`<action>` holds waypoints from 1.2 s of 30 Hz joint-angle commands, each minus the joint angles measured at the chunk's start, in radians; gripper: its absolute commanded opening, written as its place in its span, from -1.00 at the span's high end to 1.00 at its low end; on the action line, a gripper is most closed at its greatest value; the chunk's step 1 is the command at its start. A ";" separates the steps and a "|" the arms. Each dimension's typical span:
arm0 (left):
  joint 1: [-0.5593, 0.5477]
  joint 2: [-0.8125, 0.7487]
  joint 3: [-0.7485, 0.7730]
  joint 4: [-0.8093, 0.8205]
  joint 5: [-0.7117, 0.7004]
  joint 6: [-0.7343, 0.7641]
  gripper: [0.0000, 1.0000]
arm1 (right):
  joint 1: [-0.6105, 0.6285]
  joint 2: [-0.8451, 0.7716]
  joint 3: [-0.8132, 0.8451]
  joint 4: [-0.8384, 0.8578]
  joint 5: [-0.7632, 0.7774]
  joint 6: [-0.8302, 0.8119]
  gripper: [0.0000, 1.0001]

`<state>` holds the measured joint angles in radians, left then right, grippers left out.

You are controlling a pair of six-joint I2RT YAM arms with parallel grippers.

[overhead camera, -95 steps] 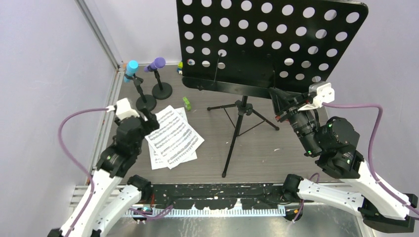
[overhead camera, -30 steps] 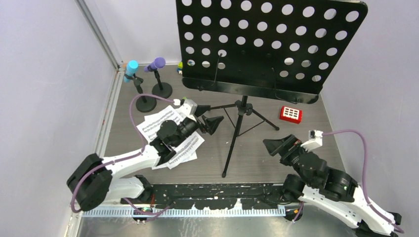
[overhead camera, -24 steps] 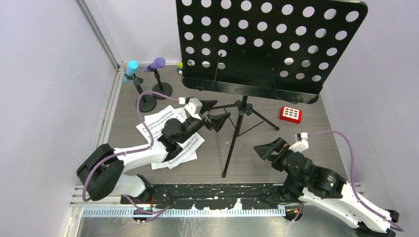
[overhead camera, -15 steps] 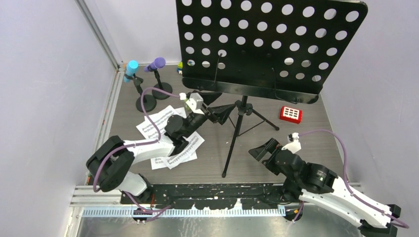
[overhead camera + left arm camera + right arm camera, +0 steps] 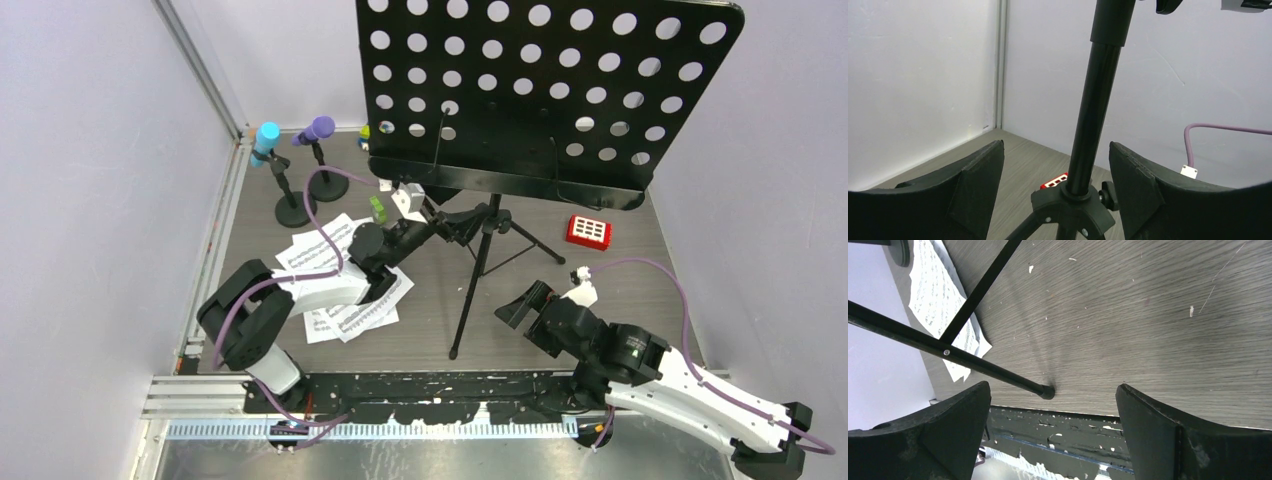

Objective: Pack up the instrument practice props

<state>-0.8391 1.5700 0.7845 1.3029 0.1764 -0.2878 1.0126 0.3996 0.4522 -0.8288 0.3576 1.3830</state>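
**Practice corner: both grippers open at the stand**

Bench (image 5: 620, 285): grey wood-grain board, flecked with white specks and fine scratches in the right wrist view. A black rail (image 5: 440, 410) with chipped paint ran along its near edge. Pale lilac walls closed in three sides, with an aluminium post (image 5: 200, 65) in the far-left corner.

The black perforated music rack (image 5: 550, 90) stood upright mid-bench on its tripod. The left gripper (image 5: 1054, 147) was open, one finger on each side of the tripod pole (image 5: 1093, 110) just above the leg hub, with a gap showing on both sides. The right gripper (image 5: 1053, 387) was open wide over bare board, and the tip of the near tripod leg (image 5: 973, 360) showed between its fingers without touching them.

White sheet-music pages (image 5: 360, 312) lay fanned flat left of the stand, partly under the left arm. The cyan microphone (image 5: 266, 138) and purple microphone (image 5: 320, 128) sat in two round-based holders (image 5: 293, 212) near the far-left corner.

A red block with a white grid (image 5: 588, 231) lay on the right, below the rack's edge. A small green brick (image 5: 377, 207) lay beyond the pages.
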 commanded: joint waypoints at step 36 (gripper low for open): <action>-0.009 0.130 0.300 -0.207 0.239 -0.029 1.00 | 0.003 0.065 0.332 0.171 0.236 -0.249 -1.00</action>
<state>-0.8490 1.7393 1.0737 1.1938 0.4145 -0.2974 1.0126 0.3496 0.6521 -0.7036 0.4946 1.3064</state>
